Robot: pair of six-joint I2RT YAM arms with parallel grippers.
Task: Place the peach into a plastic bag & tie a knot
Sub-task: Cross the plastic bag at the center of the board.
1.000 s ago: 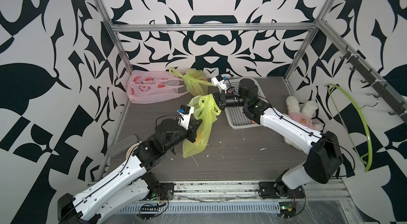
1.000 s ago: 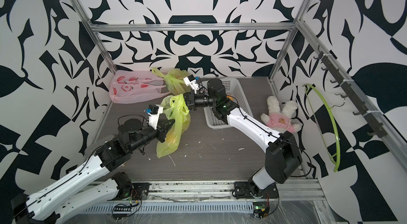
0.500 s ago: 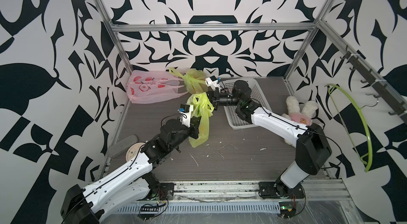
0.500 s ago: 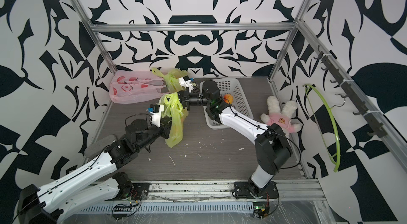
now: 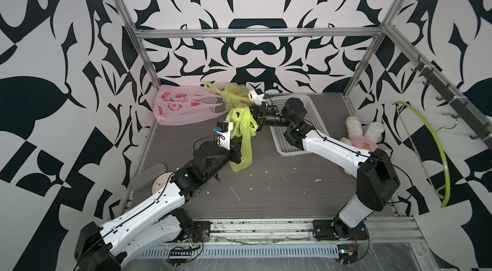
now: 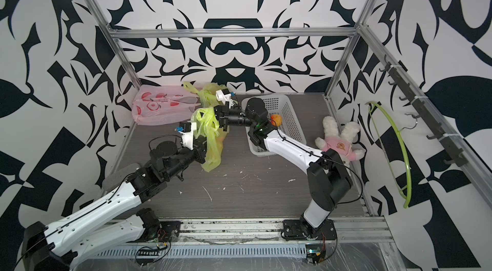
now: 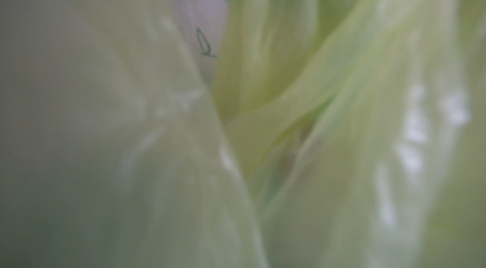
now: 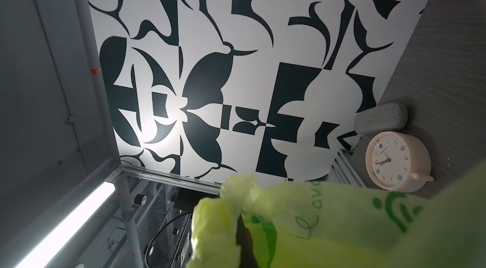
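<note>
Tabletop [image 5: 279,189], left end effector [image 5: 237,151], right end effector [image 5: 257,123] stretched inward, gripping bag [image 5: 246,139]

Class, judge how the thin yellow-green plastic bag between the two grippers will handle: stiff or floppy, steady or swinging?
Probably floppy: the thin yellow-green plastic bag hangs in limp folds and bunches where the right gripper pinches it. Likely bottom-heavy: an orange shape shows faintly through its lower part, so it may swing. Its film looks glossy, perhaps slippery.

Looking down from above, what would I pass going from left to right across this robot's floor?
In a top view: pink bag → yellow-green bag → white basket → plush bunny → green hoop.
</note>
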